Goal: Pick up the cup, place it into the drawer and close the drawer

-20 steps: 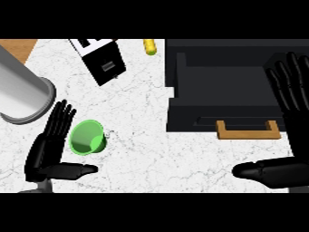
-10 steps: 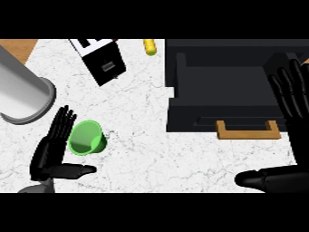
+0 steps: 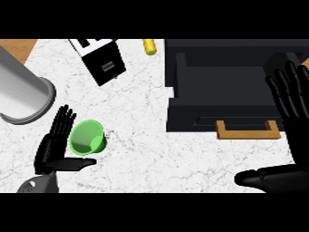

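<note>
The small green plastic cup (image 3: 88, 137) sits on the white marbled counter (image 3: 150, 154) at the near left, its open mouth showing to the head view. The axis therefore appears roughly upright, though a slight lean cannot be ruled out. The black left hand (image 3: 51, 150) stands immediately to the cup's left, fingers straight and pointing to the far side, thumb spread to the right along the cup's near side. The hand is released and brackets the cup on two sides without closing on it; whether the fingers actually touch the wall cannot be determined. The cup thus lies to the right of the left palm, inside the angle of fingers and thumb, and the left hand is plainly the nearer one. The pulled-out black drawer (image 3: 210, 113) with its wooden handle (image 3: 248, 130) lies well apart to the right and somewhat farther. The black right hand (image 3: 301, 136) rests beside it at the right edge, fingers straight, holding nothing. A large grey cylinder (image 3: 13, 88) stands to the far left of the cup. A black-and-white box (image 3: 103, 61) and a small yellow object (image 3: 149, 46) lie along the far edge. Judgement: the next move is a closing of the left hand around the cup, followed by a carry rightward to the drawer.
</note>
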Controlling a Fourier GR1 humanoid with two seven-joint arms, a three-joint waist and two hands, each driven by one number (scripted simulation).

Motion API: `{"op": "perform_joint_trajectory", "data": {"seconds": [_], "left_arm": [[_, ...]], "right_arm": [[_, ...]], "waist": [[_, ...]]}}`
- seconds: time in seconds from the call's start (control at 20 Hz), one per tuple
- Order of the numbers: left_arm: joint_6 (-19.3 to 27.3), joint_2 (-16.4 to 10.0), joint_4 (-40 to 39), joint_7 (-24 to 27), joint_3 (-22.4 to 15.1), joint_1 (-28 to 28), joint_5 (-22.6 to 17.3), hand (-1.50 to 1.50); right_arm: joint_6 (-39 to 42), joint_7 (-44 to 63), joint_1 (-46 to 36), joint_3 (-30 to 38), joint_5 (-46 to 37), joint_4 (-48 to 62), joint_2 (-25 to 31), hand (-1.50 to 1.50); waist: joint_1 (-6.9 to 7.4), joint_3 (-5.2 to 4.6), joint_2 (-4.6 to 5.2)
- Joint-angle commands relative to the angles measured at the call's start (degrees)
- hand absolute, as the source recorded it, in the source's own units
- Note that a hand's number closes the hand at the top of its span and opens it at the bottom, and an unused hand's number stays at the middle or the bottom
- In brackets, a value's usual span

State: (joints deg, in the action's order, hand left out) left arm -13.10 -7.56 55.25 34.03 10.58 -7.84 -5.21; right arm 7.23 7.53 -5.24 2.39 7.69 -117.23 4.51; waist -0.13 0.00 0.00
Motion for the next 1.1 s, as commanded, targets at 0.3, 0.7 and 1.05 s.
{"op": "perform_joint_trajectory", "data": {"seconds": [0.3, 0.7, 1.05], "left_arm": [[-0.05, 0.48, -11.00, 8.29, -1.28, -2.48, 2.64, -1.50], [-2.66, -0.45, -19.60, 14.43, -0.49, -5.89, 2.19, -1.50], [-3.60, -1.25, -20.90, 9.79, 1.28, -10.91, -0.96, -1.50]], "right_arm": [[-1.66, 5.26, -4.85, 0.50, 0.01, -1.46, 0.88, -1.50], [0.51, 4.65, 0.00, 1.94, 2.90, -5.00, 1.34, -1.50], [0.35, 3.24, -2.38, 2.10, 1.77, -1.43, 1.43, -1.50]], "waist": [[0.06, -0.02, -0.01], [-0.04, -0.01, -0.01], [0.09, 0.01, -0.03]]}}
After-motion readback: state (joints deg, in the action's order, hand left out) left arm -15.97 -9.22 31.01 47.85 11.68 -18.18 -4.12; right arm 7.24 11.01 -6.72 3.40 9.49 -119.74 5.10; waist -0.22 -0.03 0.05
